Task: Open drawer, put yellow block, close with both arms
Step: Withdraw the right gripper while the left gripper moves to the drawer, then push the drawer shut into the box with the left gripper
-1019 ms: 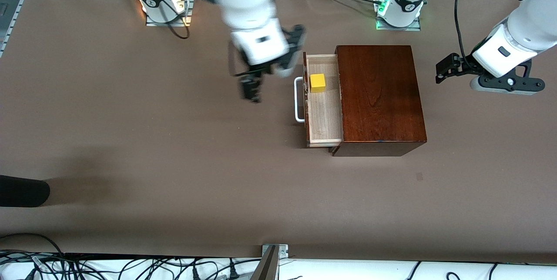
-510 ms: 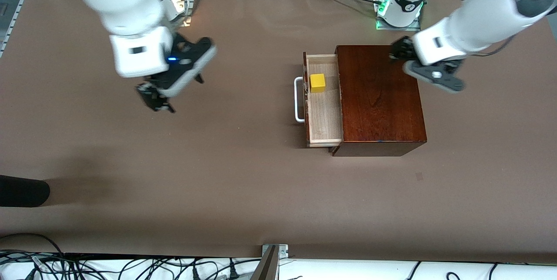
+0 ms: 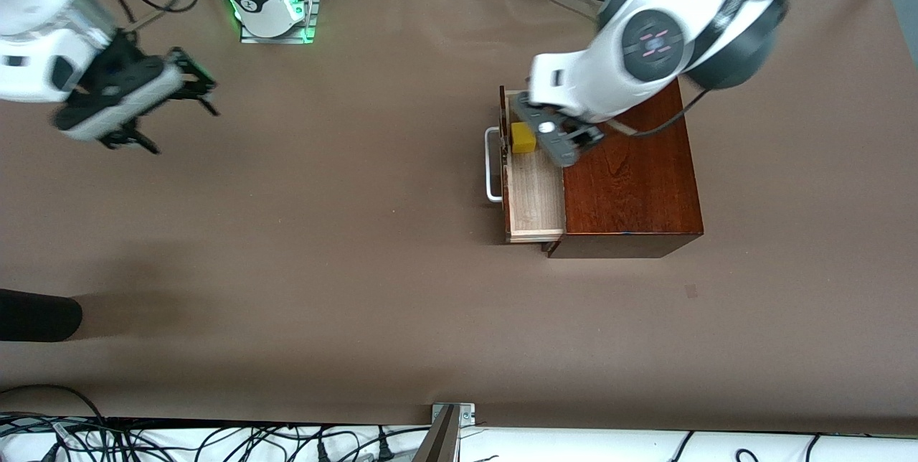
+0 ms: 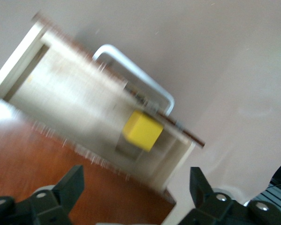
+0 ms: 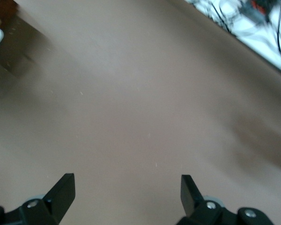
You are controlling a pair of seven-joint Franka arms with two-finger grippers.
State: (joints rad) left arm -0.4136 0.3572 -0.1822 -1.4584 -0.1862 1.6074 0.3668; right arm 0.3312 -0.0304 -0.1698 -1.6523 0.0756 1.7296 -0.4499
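1. Left end effector point(image 3: 534, 114) hangs over the open drawer point(image 3: 534, 196), at the seam where the tray meets the wooden box point(image 3: 627, 175). Fingers spread wide with nothing between them, clear in the left wrist view point(image 4: 136, 185).
2. Right end effector point(image 3: 154, 114) is over bare worktop point(image 3: 323, 268), well apart from the box, toward the right arm's end. Also spread wide and carrying nothing point(image 5: 126, 187). That arm is moving.
3. Yellow block point(image 3: 523, 138) lies inside the drawer, on the pale floor near the tray end farther from the front camera, close to the drawer front. Seen again in the left wrist view point(image 4: 141, 130). Not touched by either end effector.
4. Judgement: open and place are done, closing is what's left.
5. To close well: contact the dark front or the white handle point(image 3: 492, 164) from the side away from the box, and push square along the slide axis. An off-centre push could rack the tray.
6. Brace the box with the other arm so the whole unit doesn't skate on the worktop.
7. Keep fingers out of the tray so the block stays put, and ease off at the end of travel.
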